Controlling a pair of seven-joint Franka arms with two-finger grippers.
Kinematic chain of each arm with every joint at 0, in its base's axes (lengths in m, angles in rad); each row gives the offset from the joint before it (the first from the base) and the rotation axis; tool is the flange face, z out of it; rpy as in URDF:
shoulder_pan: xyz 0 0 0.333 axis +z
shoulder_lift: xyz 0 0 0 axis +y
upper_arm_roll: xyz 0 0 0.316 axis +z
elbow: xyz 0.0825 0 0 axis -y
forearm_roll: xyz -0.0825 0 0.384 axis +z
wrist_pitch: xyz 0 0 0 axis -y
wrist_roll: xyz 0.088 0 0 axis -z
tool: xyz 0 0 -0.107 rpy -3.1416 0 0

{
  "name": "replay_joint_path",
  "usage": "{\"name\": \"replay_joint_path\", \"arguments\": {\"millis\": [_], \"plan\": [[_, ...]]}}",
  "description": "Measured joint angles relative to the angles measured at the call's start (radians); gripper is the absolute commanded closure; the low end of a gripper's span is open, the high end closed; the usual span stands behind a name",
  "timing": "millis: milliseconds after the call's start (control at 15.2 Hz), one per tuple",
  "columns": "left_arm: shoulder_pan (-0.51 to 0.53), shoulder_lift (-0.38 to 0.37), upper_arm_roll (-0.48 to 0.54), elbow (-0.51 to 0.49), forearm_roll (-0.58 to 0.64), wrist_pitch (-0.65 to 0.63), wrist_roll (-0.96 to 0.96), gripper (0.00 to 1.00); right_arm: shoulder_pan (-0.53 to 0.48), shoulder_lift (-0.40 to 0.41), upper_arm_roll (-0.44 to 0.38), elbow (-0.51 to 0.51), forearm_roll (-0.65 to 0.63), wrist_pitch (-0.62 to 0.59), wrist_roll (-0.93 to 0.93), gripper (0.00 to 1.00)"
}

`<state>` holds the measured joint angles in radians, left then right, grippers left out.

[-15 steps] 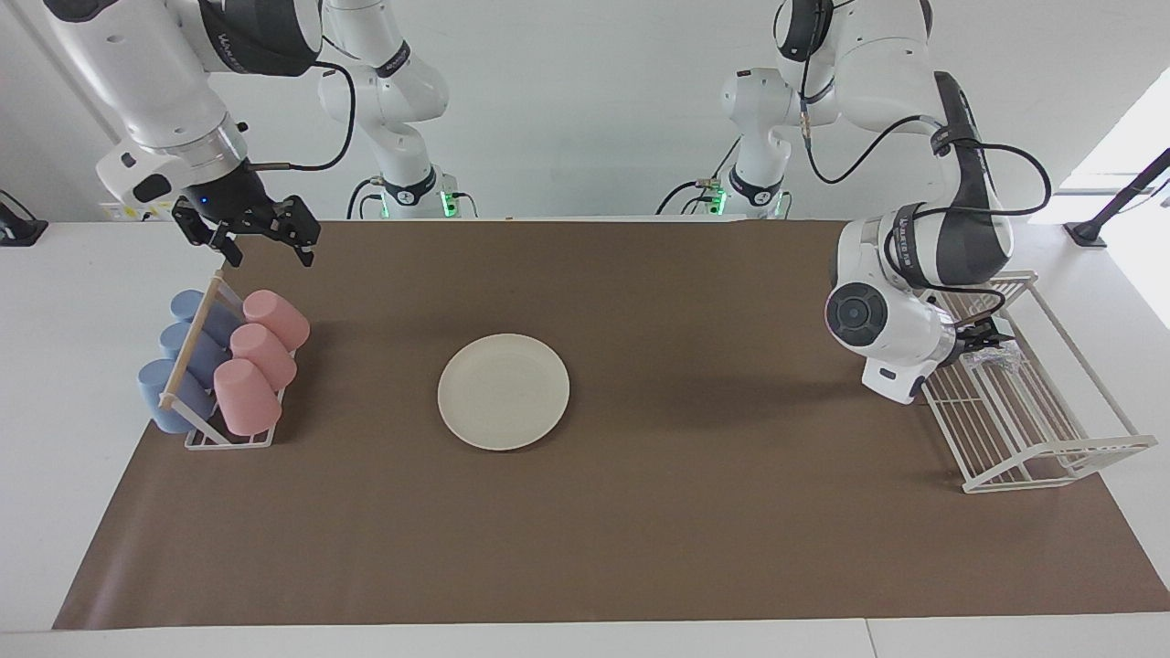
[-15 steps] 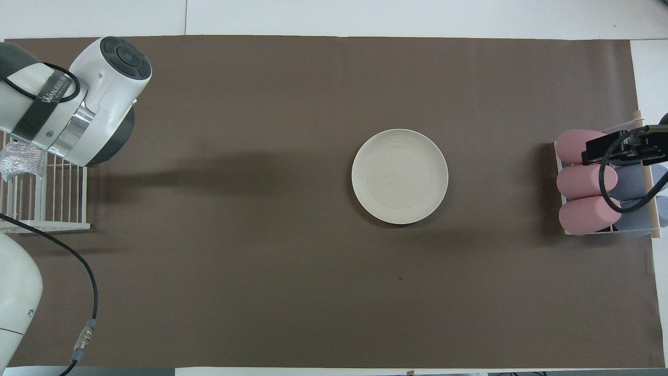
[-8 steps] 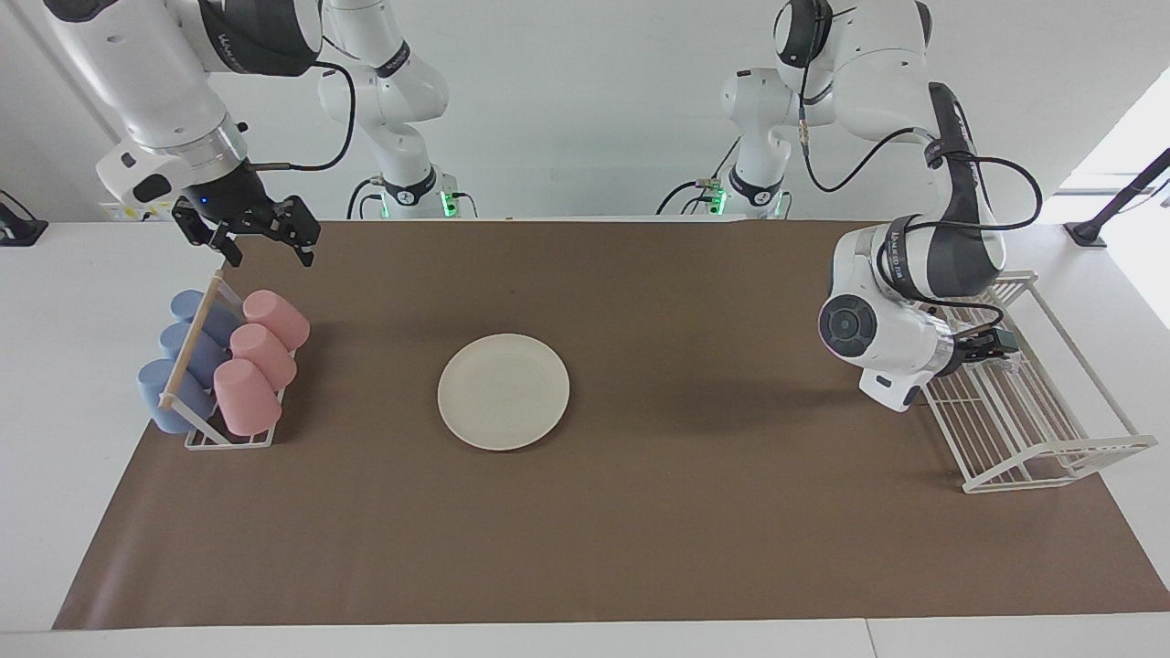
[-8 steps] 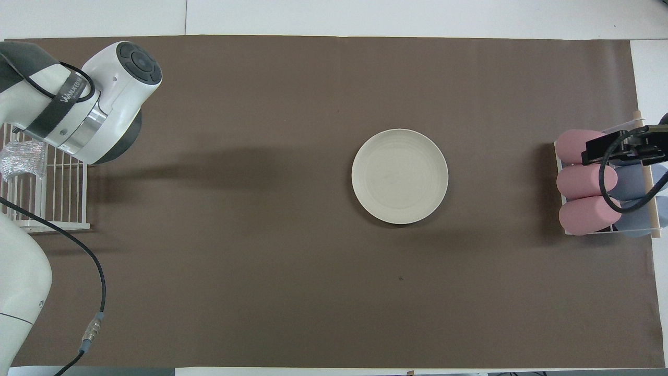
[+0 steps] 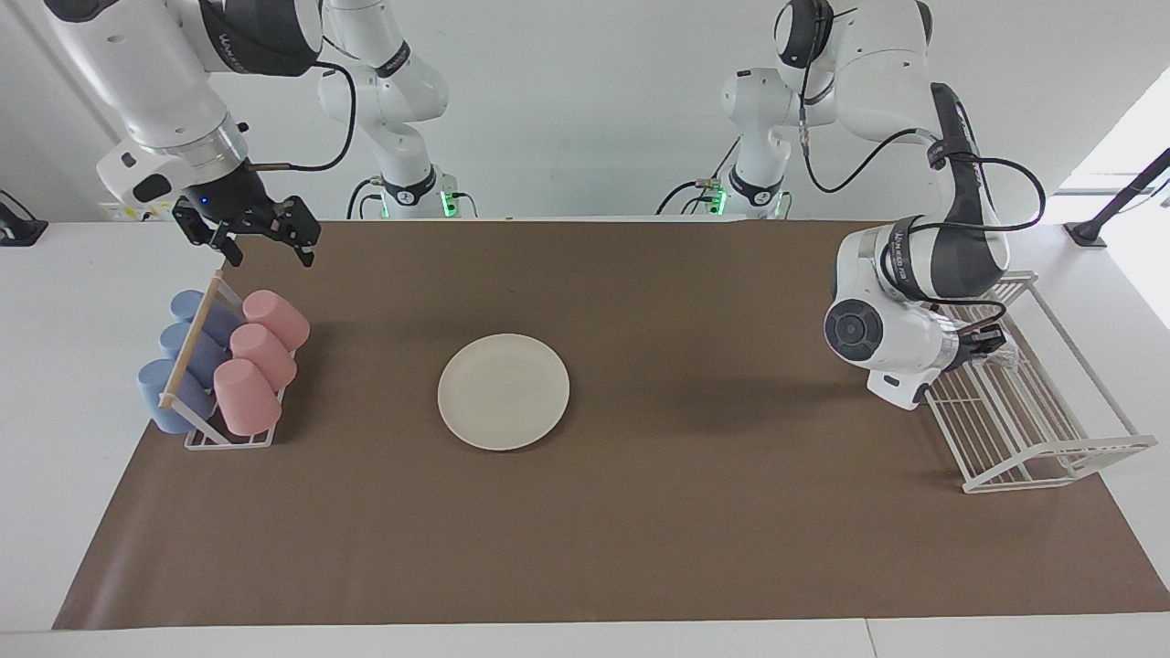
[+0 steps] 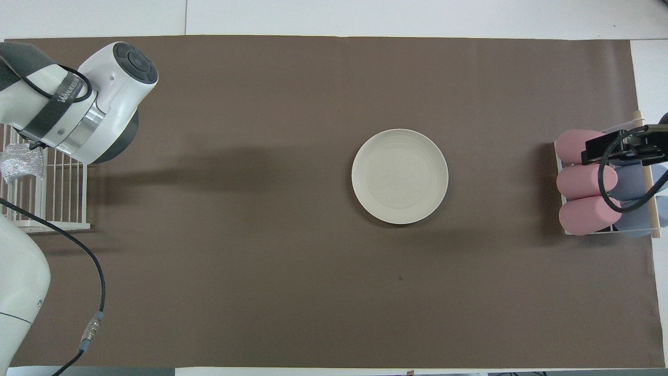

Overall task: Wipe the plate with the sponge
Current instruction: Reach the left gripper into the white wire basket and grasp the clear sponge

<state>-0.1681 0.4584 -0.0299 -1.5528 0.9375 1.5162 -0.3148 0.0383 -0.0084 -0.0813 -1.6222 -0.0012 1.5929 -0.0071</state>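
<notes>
The cream-white plate (image 5: pixel 504 391) is seen lying flat on the brown mat (image 5: pixel 640 512) covering the table, a little left of centre in the facing view, with nothing on it. The left gripper (image 5: pixel 985 340) is held over the white wire rack (image 5: pixel 1051 457) at the right edge of that view, right at the silvery sponge (image 6: pixel 21 166); whether its jaws are closed on the sponge cannot be told. The right gripper (image 5: pixel 262 239), jaws spread and empty, is waiting at upper left above the cup rack (image 5: pixel 215 375) of pink and blue cups.
</notes>
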Motion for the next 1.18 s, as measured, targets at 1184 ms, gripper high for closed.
{"name": "replay_joint_path", "arguments": {"millis": [1184], "plan": [[0.139, -0.265, 0.028, 0.269, -1.144, -0.235, -0.070, 1.00, 0.008, 0.000, 0.002, 0.000, 0.001, -0.037, 0.166, 0.00]]}}
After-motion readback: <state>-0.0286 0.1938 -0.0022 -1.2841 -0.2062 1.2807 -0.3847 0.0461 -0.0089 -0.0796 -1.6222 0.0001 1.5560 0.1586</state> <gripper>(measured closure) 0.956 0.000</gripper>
